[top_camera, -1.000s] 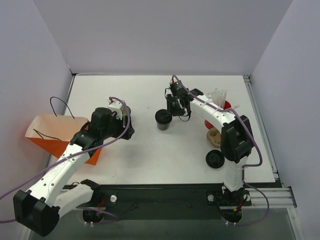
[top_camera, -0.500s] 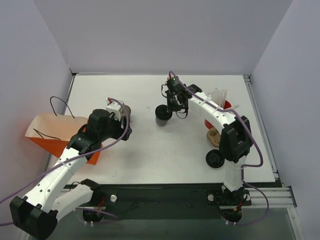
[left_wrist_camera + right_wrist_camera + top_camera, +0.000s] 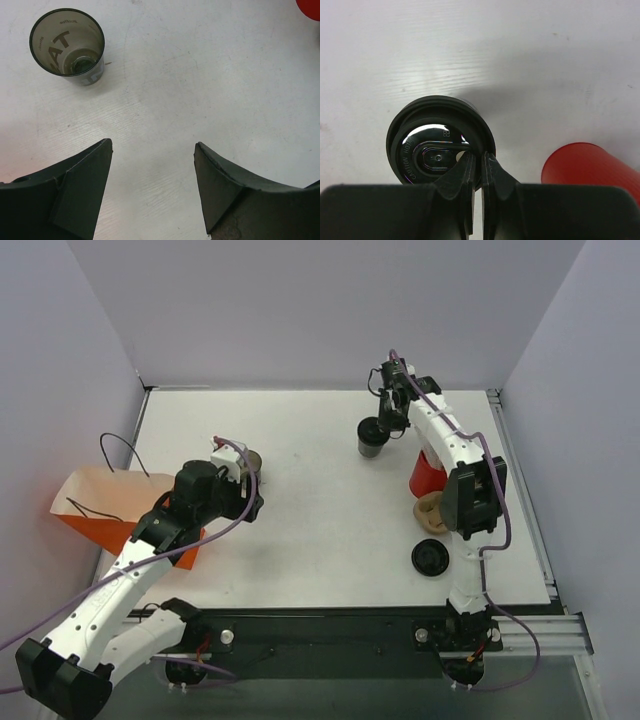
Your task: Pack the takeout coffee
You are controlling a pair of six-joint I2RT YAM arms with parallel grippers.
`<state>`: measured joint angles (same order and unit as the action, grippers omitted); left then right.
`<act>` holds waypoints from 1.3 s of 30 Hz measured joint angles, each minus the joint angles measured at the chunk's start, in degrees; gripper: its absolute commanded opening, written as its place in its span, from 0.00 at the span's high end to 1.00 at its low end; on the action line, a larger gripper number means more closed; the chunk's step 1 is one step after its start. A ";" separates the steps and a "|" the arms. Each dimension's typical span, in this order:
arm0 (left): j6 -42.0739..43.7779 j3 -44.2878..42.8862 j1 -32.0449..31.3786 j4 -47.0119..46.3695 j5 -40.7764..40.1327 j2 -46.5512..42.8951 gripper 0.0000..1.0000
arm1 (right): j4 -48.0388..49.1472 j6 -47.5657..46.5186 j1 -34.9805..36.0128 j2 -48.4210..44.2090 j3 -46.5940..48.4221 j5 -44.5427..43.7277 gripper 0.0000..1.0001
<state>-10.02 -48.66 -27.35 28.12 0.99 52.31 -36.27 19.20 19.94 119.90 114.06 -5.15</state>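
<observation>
The takeout coffee (image 3: 371,436), a small dark cup with a black round lid (image 3: 432,145), is at the back of the table, right of centre. My right gripper (image 3: 389,422) is shut on the near right rim of its lid (image 3: 477,159). I cannot tell if the cup is resting on the table or lifted. My left gripper (image 3: 250,486) is open and empty over bare table (image 3: 152,148). The lidless dark see-through cup (image 3: 251,458) stands just beyond it, at the upper left in the left wrist view (image 3: 67,47).
An orange and tan paper bag (image 3: 105,502) lies at the left edge. A red cup (image 3: 427,473) stands right of the coffee (image 3: 590,170). A brown object (image 3: 430,510) and a flat black lid disc (image 3: 430,558) lie near the right arm's base.
My right gripper has carried the lidded cup from mid-table toward the back right. My left gripper has barely moved.
</observation>
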 measured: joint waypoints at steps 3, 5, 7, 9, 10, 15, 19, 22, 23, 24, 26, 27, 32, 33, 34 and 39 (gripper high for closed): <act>0.00 0.00 0.00 0.00 -0.70 -0.13 0.24 | -1.18 -0.02 -3.26 2.49 0.94 -0.24 1.00; 0.00 0.00 0.00 0.02 -1.03 -0.13 0.24 | -1.97 -0.02 -4.37 3.37 0.98 -0.39 1.00; 0.00 0.00 0.00 0.00 -1.27 -0.13 0.24 | -2.58 -0.02 -4.98 4.00 1.05 -0.44 1.00; 0.00 0.00 0.00 0.02 -1.46 -0.15 0.24 | -2.93 -0.02 -5.27 4.55 1.66 -0.42 0.95; 0.00 0.00 0.00 0.00 -1.60 -0.13 0.24 | -2.95 -0.02 -5.29 4.70 1.79 -0.42 0.94; 0.00 0.00 0.00 0.00 -2.29 -0.15 0.23 | -2.97 0.04 -5.42 5.55 2.78 -0.44 0.81; -0.07 0.07 0.00 0.00 -3.48 -0.46 0.08 | -3.15 0.15 -5.73 5.60 3.21 -0.24 0.72; -1.25 0.63 -0.07 0.00 -6.34 -1.99 0.03 | -3.28 0.13 -5.77 5.57 3.87 0.13 0.69; -1.81 0.79 -0.07 0.07 -7.32 -2.78 0.03 | -3.39 0.09 -5.79 5.57 4.17 0.48 0.68; -2.45 0.81 -0.04 0.09 -8.00 -3.61 0.03 | -3.39 0.02 -5.84 5.55 4.39 0.87 0.67; -3.13 0.61 -0.04 0.33 -8.37 -5.35 0.03 | -3.48 -0.02 -5.90 5.14 4.59 1.84 0.65; -3.26 -0.07 -0.04 1.14 -8.33 -5.97 0.03 | -3.65 -0.02 -5.97 4.72 4.61 2.54 0.64; -3.08 -12.98 -0.04 11.37 -8.81 -2.80 0.14 | -4.28 -0.31 -5.38 -2.14 1.99 6.29 0.55; -2.84 -17.55 -0.04 14.40 -9.27 -1.42 0.16 | -4.28 -0.39 -5.05 -4.90 0.46 7.10 0.53; -2.43 -22.95 -0.04 17.51 -10.08 0.20 0.19 | -4.17 -0.42 -4.46 -8.09 -1.31 8.07 0.51; 0.07 -40.59 -0.02 28.65 -18.34 2.60 0.20 | -2.95 -0.24 1.60 -27.19 -10.93 12.24 0.46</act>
<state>-9.96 -89.25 -27.38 56.77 -17.34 54.92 -39.22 18.96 21.54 92.71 103.13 7.09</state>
